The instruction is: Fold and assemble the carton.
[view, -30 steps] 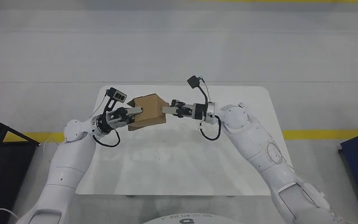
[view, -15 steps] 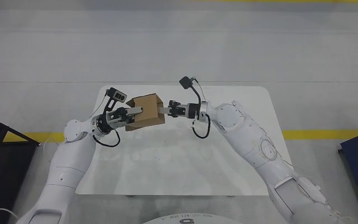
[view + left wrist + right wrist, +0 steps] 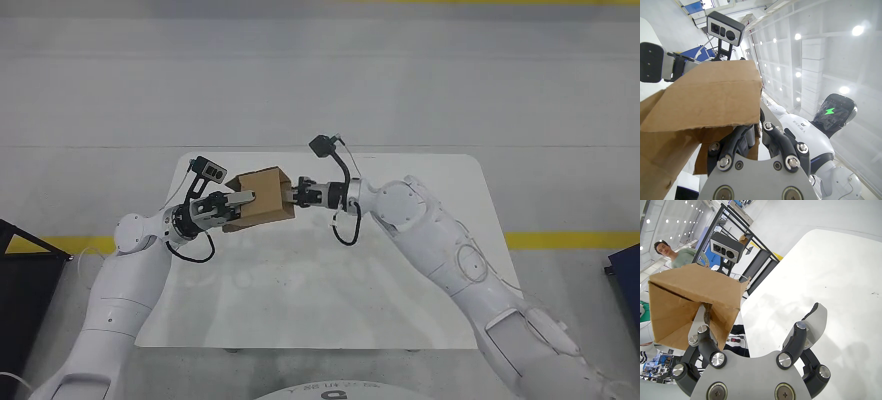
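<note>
A brown cardboard carton (image 3: 260, 196) is held above the white table (image 3: 420, 280) between my two arms. My left gripper (image 3: 238, 203) grips it from the left side. In the left wrist view, the left gripper (image 3: 755, 123) is shut on a carton (image 3: 708, 102) panel. My right gripper (image 3: 295, 194) meets the carton's right side. In the right wrist view, the right gripper (image 3: 760, 308) is open: one finger (image 3: 701, 313) lies inside the carton's (image 3: 693, 294) open end against a flap, and the other finger (image 3: 815, 319) is out over the table.
The table's (image 3: 829, 266) front and right parts are bare. A dark frame (image 3: 753, 255) stands past the table's edge. The right arm's fingertip (image 3: 650, 64) appears beyond the carton in the left wrist view.
My right arm has moved left, its gripper pressing closer into the carton's right side. The carton has shifted slightly left and its right flap has folded in. The left gripper has stayed put.
</note>
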`<state>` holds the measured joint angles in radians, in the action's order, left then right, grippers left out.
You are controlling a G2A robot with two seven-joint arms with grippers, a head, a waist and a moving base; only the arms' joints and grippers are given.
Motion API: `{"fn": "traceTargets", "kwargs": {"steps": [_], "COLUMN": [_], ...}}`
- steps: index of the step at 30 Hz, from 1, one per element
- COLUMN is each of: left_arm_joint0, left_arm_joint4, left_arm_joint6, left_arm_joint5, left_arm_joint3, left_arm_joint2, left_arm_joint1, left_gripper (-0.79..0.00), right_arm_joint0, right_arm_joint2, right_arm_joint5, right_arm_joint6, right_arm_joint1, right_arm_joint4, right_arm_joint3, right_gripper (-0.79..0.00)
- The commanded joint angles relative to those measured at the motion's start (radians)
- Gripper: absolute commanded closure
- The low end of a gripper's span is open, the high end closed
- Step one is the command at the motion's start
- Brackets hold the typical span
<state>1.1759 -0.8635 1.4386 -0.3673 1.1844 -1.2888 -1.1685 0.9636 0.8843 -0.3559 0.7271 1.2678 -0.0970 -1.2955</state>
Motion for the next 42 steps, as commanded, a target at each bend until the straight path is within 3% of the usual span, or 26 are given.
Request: {"fn": "traceTargets", "kwargs": {"steps": [1,9,22,28,32,35,42], "left_arm_joint0": [0.0,0.0,0.0,0.01,0.031,0.039,0.064], "left_arm_joint4": [0.0,0.0,0.0,0.006,-0.108,-0.327,-0.557], "left_arm_joint6": [0.0,0.0,0.0,-0.028,0.017,0.097,0.097], "left_arm_joint5": [0.0,0.0,0.0,0.013,0.102,0.231,0.38], "left_arm_joint3": [0.0,0.0,0.0,0.02,0.051,0.058,0.141], "left_arm_joint2": [0.0,0.0,0.0,0.001,0.002,-0.002,-0.003], "left_arm_joint1": [0.0,0.0,0.0,0.0,-0.002,-0.011,-0.01], "left_gripper": [0.0,0.0,0.0,0.0,0.0,0.0,0.0], "right_arm_joint0": [-0.001,0.02,0.201,0.205,0.217,0.247,0.277], "right_arm_joint2": [0.0,0.067,0.308,0.312,0.314,0.333,0.352], "right_arm_joint5": [-0.001,-0.049,-0.139,-0.143,-0.163,-0.241,-0.291], "right_arm_joint6": [-0.002,-0.038,-0.071,-0.073,-0.098,-0.11,-0.107], "right_arm_joint1": [0.001,-0.012,-0.075,-0.076,-0.075,-0.078,-0.085], "right_arm_joint4": [-0.001,0.024,0.072,0.075,0.095,0.13,0.147], "right_arm_joint3": [0.003,0.011,-0.145,-0.151,-0.172,-0.207,-0.239], "right_gripper": [-0.785,-0.785,-0.785,-0.785,-0.785,-0.785,-0.785]}}
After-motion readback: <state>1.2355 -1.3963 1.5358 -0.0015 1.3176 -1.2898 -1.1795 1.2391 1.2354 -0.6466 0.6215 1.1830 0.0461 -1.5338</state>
